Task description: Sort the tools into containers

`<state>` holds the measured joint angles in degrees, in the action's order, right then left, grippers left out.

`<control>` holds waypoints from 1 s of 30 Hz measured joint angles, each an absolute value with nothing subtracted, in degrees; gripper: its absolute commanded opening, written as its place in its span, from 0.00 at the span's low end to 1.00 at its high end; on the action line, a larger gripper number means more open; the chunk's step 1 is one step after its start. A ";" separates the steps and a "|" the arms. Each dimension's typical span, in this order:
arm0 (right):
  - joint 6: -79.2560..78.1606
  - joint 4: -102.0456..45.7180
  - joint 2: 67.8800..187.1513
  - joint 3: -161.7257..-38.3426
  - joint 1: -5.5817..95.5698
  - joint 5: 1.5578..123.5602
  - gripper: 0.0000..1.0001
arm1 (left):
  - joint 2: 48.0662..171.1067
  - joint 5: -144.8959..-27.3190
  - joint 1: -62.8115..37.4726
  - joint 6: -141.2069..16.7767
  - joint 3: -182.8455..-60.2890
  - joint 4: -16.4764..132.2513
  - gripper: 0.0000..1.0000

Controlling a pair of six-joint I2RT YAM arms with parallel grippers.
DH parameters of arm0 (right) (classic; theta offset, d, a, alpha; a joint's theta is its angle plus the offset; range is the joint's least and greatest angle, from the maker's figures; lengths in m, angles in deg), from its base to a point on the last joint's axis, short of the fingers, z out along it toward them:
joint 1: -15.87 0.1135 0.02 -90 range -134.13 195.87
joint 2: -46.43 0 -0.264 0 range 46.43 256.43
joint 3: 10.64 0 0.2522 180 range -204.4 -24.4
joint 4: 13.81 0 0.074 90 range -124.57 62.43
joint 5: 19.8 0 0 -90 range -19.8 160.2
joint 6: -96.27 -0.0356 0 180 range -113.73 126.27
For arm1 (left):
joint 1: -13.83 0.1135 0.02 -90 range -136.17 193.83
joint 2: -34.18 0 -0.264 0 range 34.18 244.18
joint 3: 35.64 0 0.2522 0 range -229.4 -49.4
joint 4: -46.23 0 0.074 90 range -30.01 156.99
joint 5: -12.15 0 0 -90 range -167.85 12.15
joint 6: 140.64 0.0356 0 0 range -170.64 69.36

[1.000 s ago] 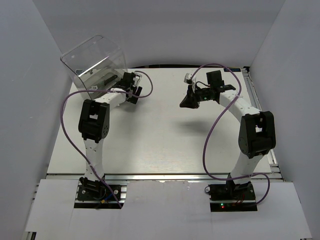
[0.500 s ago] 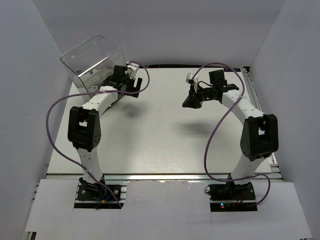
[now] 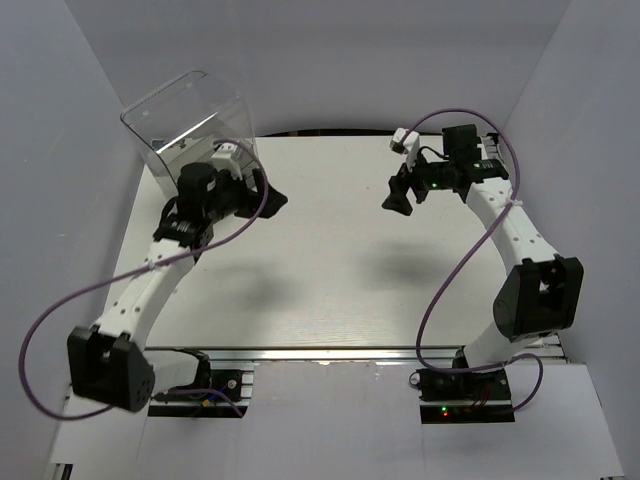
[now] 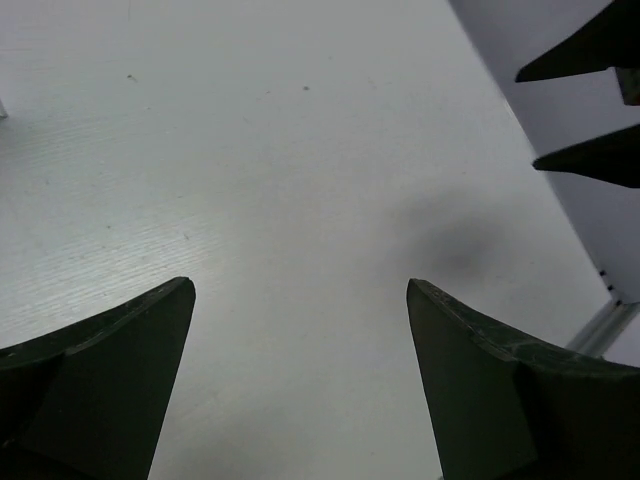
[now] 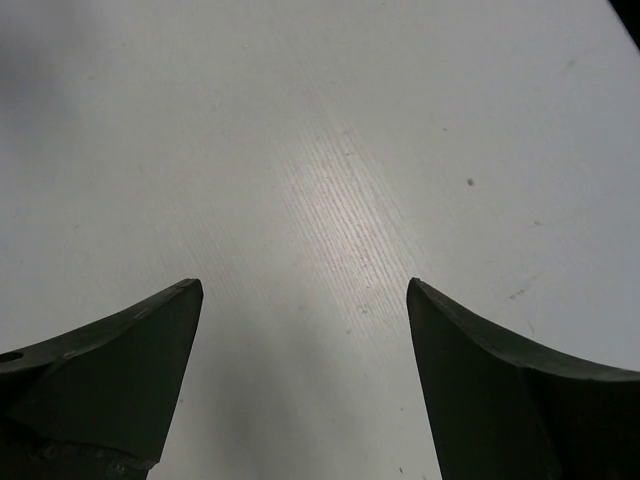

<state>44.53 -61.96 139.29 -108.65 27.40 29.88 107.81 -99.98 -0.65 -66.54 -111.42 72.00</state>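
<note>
The clear container (image 3: 185, 120) with its curved top stands at the table's back left corner. No tools show in any view. My left gripper (image 3: 274, 200) hovers just right of the container, open, and only bare table lies between its fingers (image 4: 110, 370). My right gripper (image 3: 393, 202) hangs over the back right of the table, facing left, also open with nothing between its fingers (image 5: 500, 380). In the left wrist view the right gripper's two dark fingertips (image 4: 585, 160) point in from the upper right.
The white table (image 3: 320, 280) is boxed in by white walls at the left, back and right. A metal rail (image 3: 330, 352) runs along the near edge. Purple cables (image 3: 60, 310) loop off both arms.
The left arm has swung out, its elbow far to the left, and its gripper has drawn back from the container. The right gripper has gone from nearly shut to open and shifted right.
</note>
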 measured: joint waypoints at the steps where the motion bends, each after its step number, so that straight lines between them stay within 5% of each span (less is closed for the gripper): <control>1: 43.98 -62.03 138.33 -108.63 27.33 30.74 0.89 | 104.88 -100.57 -0.65 -68.00 -109.06 70.93 0.98; 13: 32.13 -57.11 126.86 -102.75 27.11 45.12 0.89 | 83.48 -101.27 -0.65 -75.59 -97.43 69.25 0.98; 30: 22.74 -54.05 116.52 -92.65 27.11 57.05 0.89 | 74.76 -101.22 -0.65 -75.63 -96.64 75.11 0.98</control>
